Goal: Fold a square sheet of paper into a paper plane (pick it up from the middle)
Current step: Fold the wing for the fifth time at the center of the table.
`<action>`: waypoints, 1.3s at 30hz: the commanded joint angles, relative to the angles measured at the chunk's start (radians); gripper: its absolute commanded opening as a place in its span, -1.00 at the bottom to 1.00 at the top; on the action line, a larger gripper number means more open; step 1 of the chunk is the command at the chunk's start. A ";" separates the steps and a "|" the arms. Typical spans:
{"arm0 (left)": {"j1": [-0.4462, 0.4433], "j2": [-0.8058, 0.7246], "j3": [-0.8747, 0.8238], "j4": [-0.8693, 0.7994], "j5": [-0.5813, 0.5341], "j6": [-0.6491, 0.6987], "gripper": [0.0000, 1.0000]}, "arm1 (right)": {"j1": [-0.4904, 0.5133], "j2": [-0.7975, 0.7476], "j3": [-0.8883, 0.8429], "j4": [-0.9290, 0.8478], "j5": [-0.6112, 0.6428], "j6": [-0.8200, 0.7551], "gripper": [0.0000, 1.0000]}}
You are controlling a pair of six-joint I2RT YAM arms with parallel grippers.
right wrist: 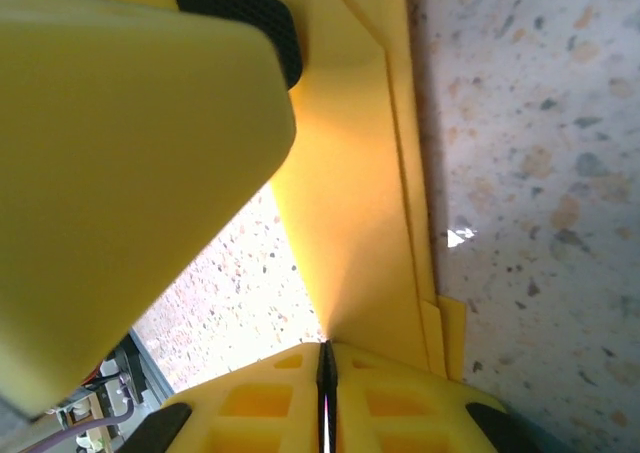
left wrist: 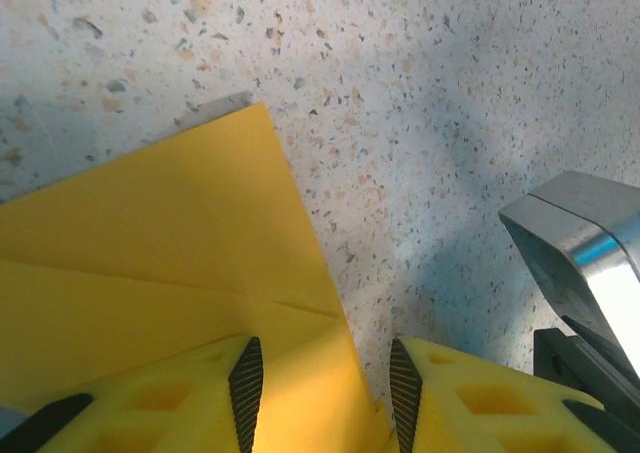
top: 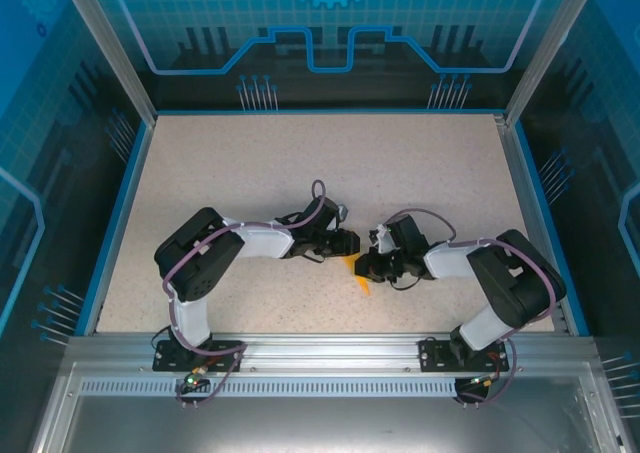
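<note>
1. Table point(top: 250, 163): speckled beige top w/ blue rim. Both arms reach in and meet just right of centre, toward the near side.
2. Left arm point(top: 200, 258) is bent at the elbow and stretched rightward. Right arm point(top: 510, 273) mirrors it, stretched leftward, so the wrists are almost nose to nose.
3. Paper point(top: 362, 284): orange-yellow, already folded. From above, just a small pointed bit pokes out on the table below where the grippers meet. On the left wrist cam the paper point(left wrist: 170, 233) lies flat on the tabletop w/ a crease across it, its right edge slanting down into the gap btw the fingers.
4. Right gripper point(right wrist: 325, 388): jaws nearly shut, just a thin gap. The paper point(right wrist: 350, 193) lies just beyond the fingertips as a folded flap.
5. Left gripper point(left wrist: 325, 398): jaws parted to a moderate gap, gripping nothing. The paper's edge sits btw the black pads point(left wrist: 246, 383); can't tell if either pad touches it. On the right wrist cam, one of its fingers point(right wrist: 130, 173) looms top left, close beside the flap.
6. Grey metal part point(left wrist: 580, 243) sits at the right edge of the left wrist cam, over the table. Can't tell what it belongs to.
</note>
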 commanded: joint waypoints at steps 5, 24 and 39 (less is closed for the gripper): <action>-0.001 0.046 0.012 -0.069 -0.041 -0.019 -0.15 | 0.013 -0.059 -0.098 -0.099 -0.024 -0.026 -0.75; 0.002 0.048 0.017 -0.086 -0.048 -0.011 -0.15 | 0.010 -0.302 -0.184 -0.334 0.003 -0.108 -0.66; 0.002 0.040 0.020 -0.089 -0.038 -0.010 -0.15 | 0.005 -0.301 0.004 -0.186 -0.005 0.004 -0.66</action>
